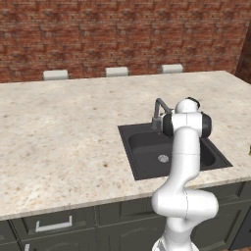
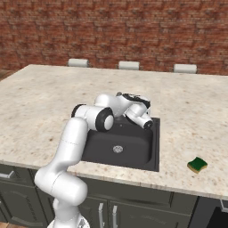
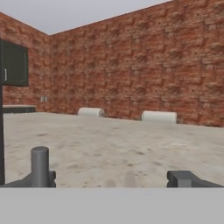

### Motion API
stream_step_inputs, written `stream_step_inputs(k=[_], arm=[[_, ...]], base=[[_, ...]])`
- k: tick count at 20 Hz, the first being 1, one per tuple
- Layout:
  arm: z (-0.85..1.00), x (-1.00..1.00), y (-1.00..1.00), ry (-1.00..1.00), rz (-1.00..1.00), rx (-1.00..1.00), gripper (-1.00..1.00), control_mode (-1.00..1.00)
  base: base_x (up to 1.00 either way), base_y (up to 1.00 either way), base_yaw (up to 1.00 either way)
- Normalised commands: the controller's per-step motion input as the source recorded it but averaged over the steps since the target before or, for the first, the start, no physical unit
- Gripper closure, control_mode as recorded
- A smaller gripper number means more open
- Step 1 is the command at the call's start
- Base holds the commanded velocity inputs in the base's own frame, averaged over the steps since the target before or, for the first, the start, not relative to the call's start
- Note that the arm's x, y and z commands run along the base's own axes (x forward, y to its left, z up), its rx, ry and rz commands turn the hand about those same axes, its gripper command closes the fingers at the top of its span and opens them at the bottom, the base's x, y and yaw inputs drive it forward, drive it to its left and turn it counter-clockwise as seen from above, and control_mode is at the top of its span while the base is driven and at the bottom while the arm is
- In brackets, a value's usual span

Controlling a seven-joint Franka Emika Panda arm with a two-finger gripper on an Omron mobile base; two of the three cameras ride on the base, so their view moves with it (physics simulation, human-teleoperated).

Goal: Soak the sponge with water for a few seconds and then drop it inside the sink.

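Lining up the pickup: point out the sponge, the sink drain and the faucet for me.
sponge (image 2: 197, 165): right base view, on its green top face.
drain (image 2: 117, 149): right base view, centre of the silver ring in the basin floor.
faucet (image 1: 160, 106): left base view, on its grey spout bend.

Looking down from behind over the sink (image 1: 147, 142) and counter (image 1: 63, 132) from left and right; hand view level toward the brick wall (image 3: 131, 65).
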Motion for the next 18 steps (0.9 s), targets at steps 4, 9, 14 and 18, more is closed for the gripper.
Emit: stream_step_inputs(k=[4,9,14,18], arm=[[-0.13,0.13,-0.26,-0.05,-0.01,0.00,-1.00,-1.00],[-0.13,0.10,-0.35,-0.06,-0.03,0.00,-1.00,-1.00],[-0.17,0.07,-0.45,-0.04,-0.05,0.00,-1.00,-1.00],[-0.06,0.01,-0.46,0.02,-0.03,-0.01,-1.00,-1.00]], base=[[0.00,0.00,0.00],[0.00,0.00,0.00],[0.00,0.00,0.00],[0.00,0.00,0.00]])
